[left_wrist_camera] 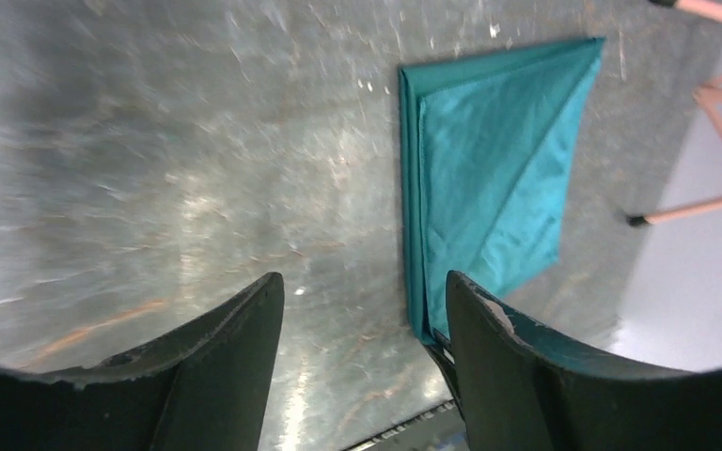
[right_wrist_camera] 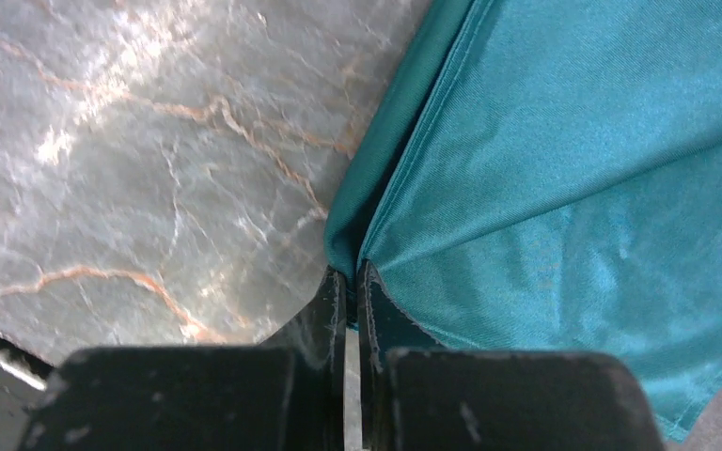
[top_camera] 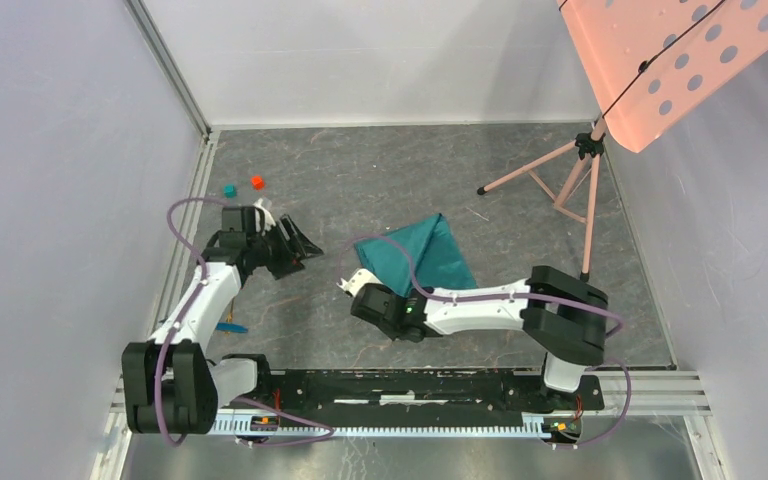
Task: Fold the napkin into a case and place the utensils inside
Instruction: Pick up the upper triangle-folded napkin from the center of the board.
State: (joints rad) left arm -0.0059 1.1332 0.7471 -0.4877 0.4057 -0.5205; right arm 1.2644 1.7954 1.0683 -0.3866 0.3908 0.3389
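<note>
Currently folding: your right claw (right_wrist_camera: pixel 351 282) pinches the napkin (top_camera: pixel 432 255) at its near-left corner, middle of the worktop (top_camera: pixel 360 170). The left claw (left_wrist_camera: pixel 362 305) hangs spread, empty. Next, carry that corner across, layers aligned.

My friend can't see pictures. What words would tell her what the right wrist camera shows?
The right gripper is pinched shut on the edge of a teal-green napkin, seen from just behind its two black fingers. The napkin fills the right side of the picture and lies on a grey marbled table.
</note>
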